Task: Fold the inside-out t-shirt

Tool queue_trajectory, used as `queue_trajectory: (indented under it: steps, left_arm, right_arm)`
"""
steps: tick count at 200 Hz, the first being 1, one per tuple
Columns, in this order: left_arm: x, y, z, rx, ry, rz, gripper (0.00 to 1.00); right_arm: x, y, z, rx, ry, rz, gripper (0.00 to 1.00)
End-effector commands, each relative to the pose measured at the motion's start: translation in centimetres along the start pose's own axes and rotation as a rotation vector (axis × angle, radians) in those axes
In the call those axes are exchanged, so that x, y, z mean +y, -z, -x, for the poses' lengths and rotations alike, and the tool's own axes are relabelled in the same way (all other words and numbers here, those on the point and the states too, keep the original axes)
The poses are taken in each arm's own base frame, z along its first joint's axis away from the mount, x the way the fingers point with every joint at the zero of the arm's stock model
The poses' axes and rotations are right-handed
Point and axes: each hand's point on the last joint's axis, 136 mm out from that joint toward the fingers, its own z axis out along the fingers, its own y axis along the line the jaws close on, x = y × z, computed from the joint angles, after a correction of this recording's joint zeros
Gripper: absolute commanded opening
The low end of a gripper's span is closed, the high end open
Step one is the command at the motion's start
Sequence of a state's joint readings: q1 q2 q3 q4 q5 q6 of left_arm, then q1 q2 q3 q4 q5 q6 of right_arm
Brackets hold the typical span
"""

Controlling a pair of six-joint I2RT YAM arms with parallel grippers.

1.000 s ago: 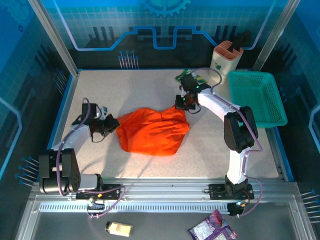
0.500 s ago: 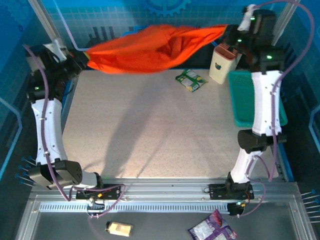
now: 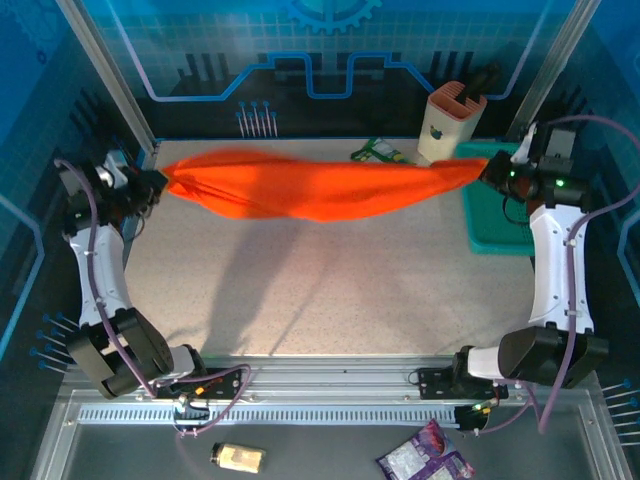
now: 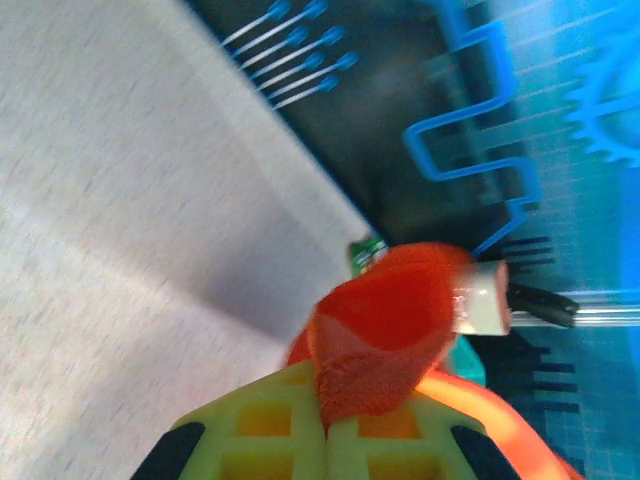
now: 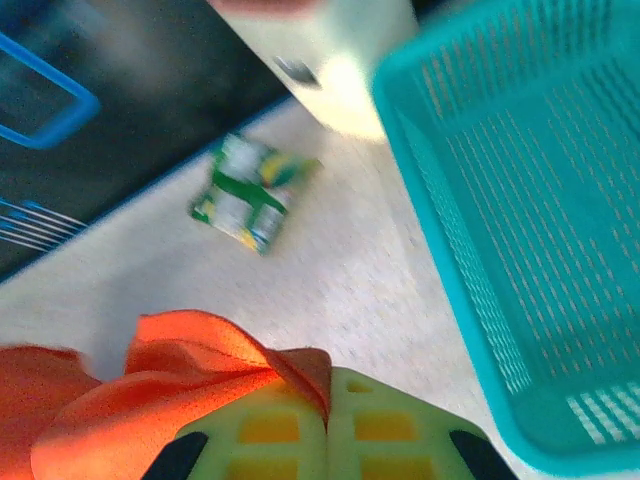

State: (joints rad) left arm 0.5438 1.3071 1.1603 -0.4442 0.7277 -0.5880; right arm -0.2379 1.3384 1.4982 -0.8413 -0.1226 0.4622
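The bright orange inside-out t-shirt [image 3: 300,187] hangs stretched in the air across the back of the table, sagging a little in the middle. My left gripper [image 3: 157,181] is shut on its left end, high at the table's far left. My right gripper [image 3: 487,170] is shut on its right end, by the teal basket. In the left wrist view a fold of orange cloth [image 4: 385,335] comes out from between the closed yellow-green fingers [image 4: 270,425]. In the right wrist view the cloth [image 5: 170,385] is pinched at the seam of the closed fingers [image 5: 390,425].
A teal mesh basket [image 3: 525,210] stands at the right edge, close under my right gripper. A beige holder [image 3: 450,122] stands at the back right. A green snack packet [image 3: 378,152] lies on the table behind the shirt. The speckled tabletop [image 3: 330,290] lies below the shirt.
Both grippers have come up from low over the table, still holding the shirt. The shirt is pulled longer and flatter, high over the table; a second ago it lay bunched on the table.
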Motion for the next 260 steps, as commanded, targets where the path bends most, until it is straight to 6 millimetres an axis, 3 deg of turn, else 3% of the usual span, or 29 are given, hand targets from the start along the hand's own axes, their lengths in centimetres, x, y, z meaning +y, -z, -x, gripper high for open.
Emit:
queue_trajectory:
  steps: [1,22,46,65,76,90,102,127,153,173,196,219,260]
  left_arm:
    - [2.6,0.3,-0.9,0.005,-0.011,0.027,0.0]
    - [5.5,-0.7,-1.9,0.04,0.022,0.074,0.0]
    - [7.2,-2.9,-4.0,0.144,0.051,0.082,0.0]
    - [7.3,-5.0,-6.2,0.242,0.015,0.106,0.12]
    - [6.9,-5.5,-6.9,0.251,-0.047,0.147,0.26]
    - [6.0,-5.9,-7.7,0.252,-0.141,0.201,0.43]
    - [4.9,-6.2,-8.4,0.263,-0.232,0.237,0.48]
    - [1.1,-7.3,-11.3,0.332,-0.452,0.217,0.53]
    - [-3.6,-9.3,-17.7,0.492,-0.67,0.051,0.55]
    - [-5.2,-10.7,-23.6,0.624,-0.915,0.026,0.54]
    - [-5.4,-12.3,-29.8,0.749,-1.213,0.054,0.55]
    - [-5.0,-14.0,-34.6,0.835,-1.458,0.088,0.56]
    - [-3.4,-16.8,-40.6,0.946,-1.748,0.128,0.63]
  right_arm:
    - [-1.5,0.4,0.0,-0.044,-0.006,0.001,0.0]
    - [-2.2,-0.6,-1.7,0.007,-0.006,0.0,0.0]
    - [-1.0,-2.6,-4.6,0.11,-0.006,0.07,0.0]
    - [0.1,-4.8,-7.3,0.205,0.03,0.078,0.0]
    - [0.8,-6.0,-8.9,0.262,0.052,0.083,0.0]
    - [1.9,-7.0,-10.7,0.339,0.113,0.069,0.24]
    - [2.2,-7.4,-11.8,0.381,0.171,0.006,0.37]
    - [3.5,-7.3,-13.1,0.383,0.278,-0.044,0.43]
    - [4.1,-6.7,-14.5,0.392,0.329,-0.071,0.45]
    - [3.7,-6.2,-15.3,0.385,0.317,-0.072,0.45]
    - [3.0,-5.5,-15.9,0.378,0.303,-0.079,0.45]
    - [2.2,-4.7,-16.0,0.354,0.303,-0.091,0.45]
    - [0.3,-3.1,-16.0,0.328,0.258,-0.091,0.46]
